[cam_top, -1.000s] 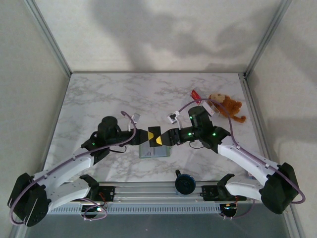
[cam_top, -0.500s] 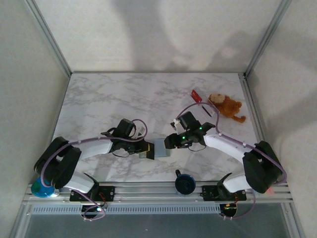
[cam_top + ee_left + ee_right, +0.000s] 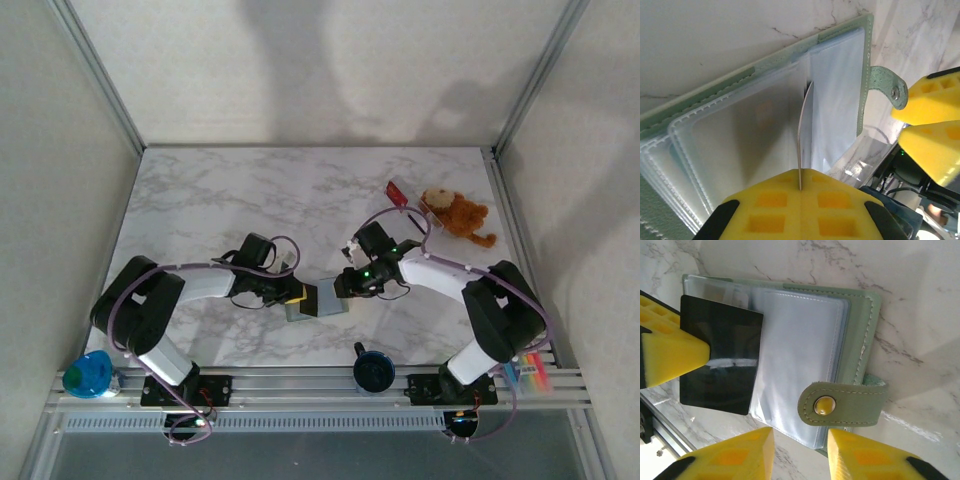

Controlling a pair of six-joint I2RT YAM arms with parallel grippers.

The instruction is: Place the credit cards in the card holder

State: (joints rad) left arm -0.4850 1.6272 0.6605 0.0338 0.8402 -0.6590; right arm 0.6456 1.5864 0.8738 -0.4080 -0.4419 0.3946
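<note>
While the card holder point(image 3: 320, 302) lies open and flat on the marble table point(image 3: 200, 200), near its front middle, the two grippers meet over it from either side. It is a small grey-green folding wallet with stitched edges, a stack of clear plastic sleeves point(image 3: 795, 355) inside, and a strap point(image 3: 845, 404) with a brass snap folded across its edge. The left gripper point(image 3: 801, 190) is clamped on a dark card point(image 3: 732, 360), whose free end rests against the sleeves. The right gripper point(image 3: 800, 450) holds nothing, its yellow fingers parted just beside the strap. A red card point(image 3: 397, 193) lies at the far right of the table, near a brown plush toy point(image 3: 458, 213). Compared with a second ago, both arms have folded their elbows in toward the centre, the grippers sit lower against the holder, and the right fingers have drawn closer together.
</note>
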